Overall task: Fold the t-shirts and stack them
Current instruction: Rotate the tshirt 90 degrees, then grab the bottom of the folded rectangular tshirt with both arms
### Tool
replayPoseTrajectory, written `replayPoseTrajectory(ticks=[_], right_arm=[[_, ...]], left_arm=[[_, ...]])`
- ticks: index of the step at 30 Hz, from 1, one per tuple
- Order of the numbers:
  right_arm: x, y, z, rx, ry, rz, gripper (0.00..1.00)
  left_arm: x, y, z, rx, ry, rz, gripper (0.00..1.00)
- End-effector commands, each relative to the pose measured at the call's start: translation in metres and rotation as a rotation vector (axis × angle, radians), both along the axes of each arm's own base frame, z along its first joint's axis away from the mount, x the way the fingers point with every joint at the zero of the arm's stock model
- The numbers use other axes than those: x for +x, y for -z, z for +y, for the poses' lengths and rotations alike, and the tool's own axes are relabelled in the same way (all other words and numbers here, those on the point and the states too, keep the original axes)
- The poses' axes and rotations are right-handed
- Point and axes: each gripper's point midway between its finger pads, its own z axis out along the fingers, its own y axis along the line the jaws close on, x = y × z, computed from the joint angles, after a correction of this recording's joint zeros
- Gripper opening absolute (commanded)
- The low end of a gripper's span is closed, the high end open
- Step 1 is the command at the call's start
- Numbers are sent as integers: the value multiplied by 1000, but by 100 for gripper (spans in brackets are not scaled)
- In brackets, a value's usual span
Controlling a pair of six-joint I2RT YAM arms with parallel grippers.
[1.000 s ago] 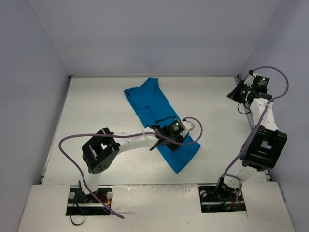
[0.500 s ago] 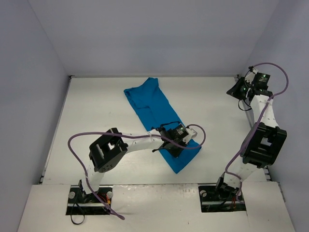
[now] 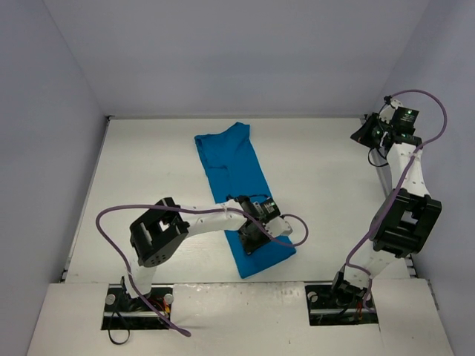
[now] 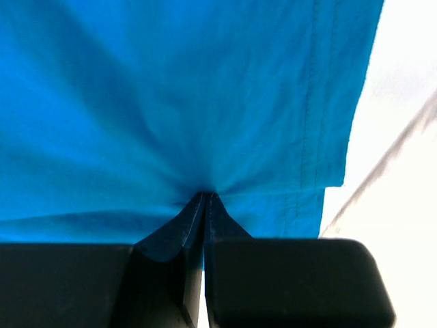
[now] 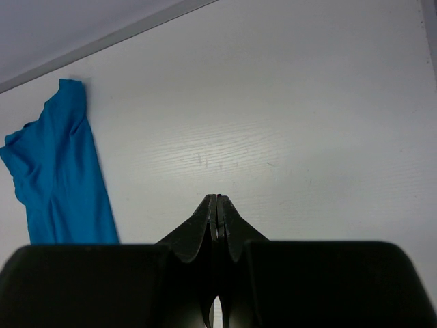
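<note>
T-shirt (image 3: 230, 159) lies as a long strip on the table (image 3: 148, 170). The left gripper (image 4: 205, 199) pinches its cloth. The right gripper (image 5: 216, 199) is closed, empty, well apart.

plain teal-blue t-shirt (image 3: 234, 163), white table (image 3: 148, 174), pale lilac-grey walls (image 3: 223, 52).

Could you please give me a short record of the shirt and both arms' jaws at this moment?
cloth: one plain teal-blue short-sleeved fabric t-shirt, a long narrow strip lying diagonally on the white table
left jaws: shut, pinching the shirt toward its near end, fabric puckered at the tips
right jaws: shut, empty, at the far right corner, clear of the shirt
stack: none visible
</note>
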Motion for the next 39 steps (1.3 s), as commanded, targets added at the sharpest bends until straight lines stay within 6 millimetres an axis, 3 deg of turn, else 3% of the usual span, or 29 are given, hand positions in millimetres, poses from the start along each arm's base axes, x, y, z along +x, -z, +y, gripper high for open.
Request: replayPoseTrajectory(ticks=[1, 7, 12, 16, 17, 22, 25, 26, 28, 29, 30, 33, 35, 39], right_arm=[[7, -28, 11, -70, -69, -97, 0], [9, -32, 55, -146, -201, -124, 0], [-5, -23, 94, -229, -404, -156, 0], [-30, -12, 104, -332, -534, -191, 1], [-38, -18, 105, -362, -557, -221, 1], [-83, -10, 116, -531, -757, -346, 7], [-123, -4, 122, -678, -860, -442, 12], [-130, -10, 122, -746, -890, -492, 14], [-147, 3, 127, -834, -988, -539, 16], [-164, 7, 133, -910, -1062, -613, 20], [-176, 4, 140, -972, -1102, -687, 18], [-203, 12, 166, -1057, -1239, -884, 13], [-223, 20, 190, -1053, -1344, -1041, 27], [-262, 43, 246, -1025, -1611, -1233, 35]], left_arm=[[-29, 0, 60, 139, 190, 57, 0], [-38, -8, 81, 151, 339, 85, 0], [-41, -15, 92, 135, 418, 88, 0], [-42, -19, 99, 102, 452, 73, 0], [-44, -18, 103, 101, 459, 71, 0], [-30, -38, 112, 18, 512, -98, 2], [-12, -66, 110, -94, 493, -264, 27], [-8, -79, 108, -158, 483, -319, 45], [-6, -100, 107, -262, 484, -420, 64], [-8, -112, 109, -330, 513, -486, 83], [-11, -116, 111, -370, 540, -522, 89], [-29, -118, 117, -472, 658, -578, 89], [-46, -111, 122, -546, 801, -611, 89], [-65, -99, 121, -645, 992, -663, 89]])
